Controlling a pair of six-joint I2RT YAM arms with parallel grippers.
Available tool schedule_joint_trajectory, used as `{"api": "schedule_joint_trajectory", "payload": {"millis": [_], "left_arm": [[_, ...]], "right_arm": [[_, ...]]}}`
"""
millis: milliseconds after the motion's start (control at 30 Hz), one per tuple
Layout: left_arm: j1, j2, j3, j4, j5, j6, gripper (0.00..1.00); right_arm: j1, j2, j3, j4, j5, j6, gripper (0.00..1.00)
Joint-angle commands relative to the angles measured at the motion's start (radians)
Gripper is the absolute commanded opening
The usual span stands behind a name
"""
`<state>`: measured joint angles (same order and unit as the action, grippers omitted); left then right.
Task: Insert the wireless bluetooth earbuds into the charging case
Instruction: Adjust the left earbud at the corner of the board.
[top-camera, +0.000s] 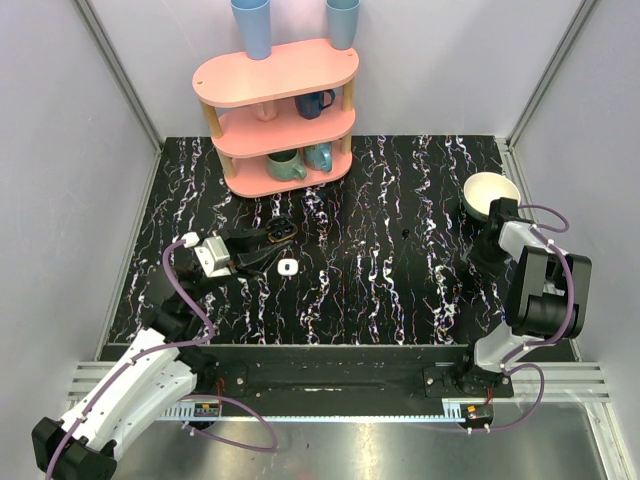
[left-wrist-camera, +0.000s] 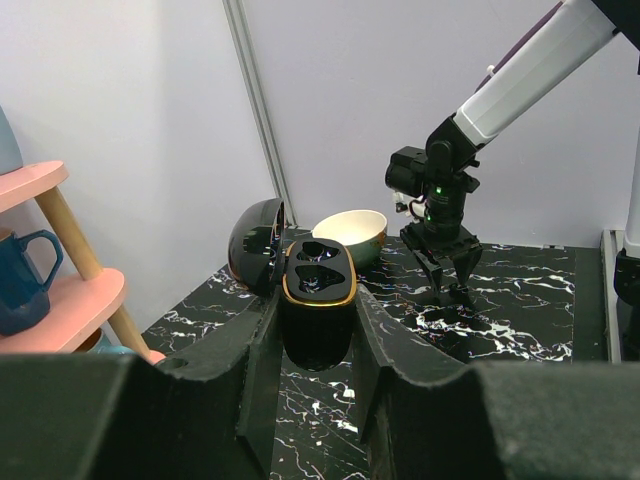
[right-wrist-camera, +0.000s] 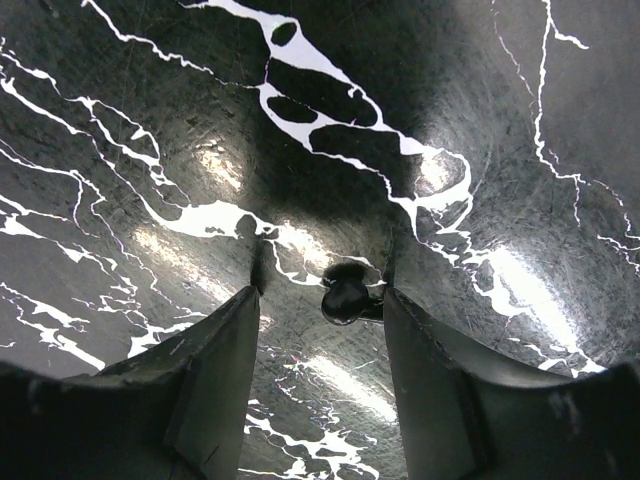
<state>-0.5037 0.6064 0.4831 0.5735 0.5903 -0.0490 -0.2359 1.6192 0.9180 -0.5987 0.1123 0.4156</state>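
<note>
My left gripper (left-wrist-camera: 318, 305) is shut on the black charging case (left-wrist-camera: 318, 300), held above the table at the left (top-camera: 279, 233). The case has a gold rim, its lid is swung open to the left, and both wells look empty. My right gripper (right-wrist-camera: 322, 290) points straight down at the table at the right (top-camera: 487, 264). Its jaws stand apart. One small glossy black earbud (right-wrist-camera: 345, 298) lies on the table between them, against the inner face of the right finger (right-wrist-camera: 420, 350). The other earbud lies on the table, left of the right gripper.
A cream bowl (top-camera: 490, 193) sits just behind the right gripper. A small white piece with a dark centre (top-camera: 286, 267) lies on the table below the held case. A pink shelf (top-camera: 278, 110) with mugs stands at the back left.
</note>
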Motion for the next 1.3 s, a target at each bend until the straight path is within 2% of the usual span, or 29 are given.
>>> {"api": "schedule_joint_trajectory", "payload": {"millis": [0, 433, 900, 1267], "left_arm": [[-0.002, -0.003, 0.023, 0.037, 0.014, 0.014, 0.0], [-0.002, -0.016, 0.018, 0.031, 0.017, 0.017, 0.0], [-0.002, -0.008, 0.028, 0.026, 0.02, 0.017, 0.0], [-0.002, 0.007, 0.035, 0.029, 0.023, 0.018, 0.0]], "right_arm": [[-0.005, -0.056, 0.001, -0.009, 0.006, 0.003, 0.6], [-0.005, -0.024, -0.011, -0.004, -0.017, 0.008, 0.5], [-0.005, -0.01, 0.002, 0.01, 0.053, 0.003, 0.49], [-0.005, 0.016, 0.015, 0.013, 0.043, -0.023, 0.46]]}}
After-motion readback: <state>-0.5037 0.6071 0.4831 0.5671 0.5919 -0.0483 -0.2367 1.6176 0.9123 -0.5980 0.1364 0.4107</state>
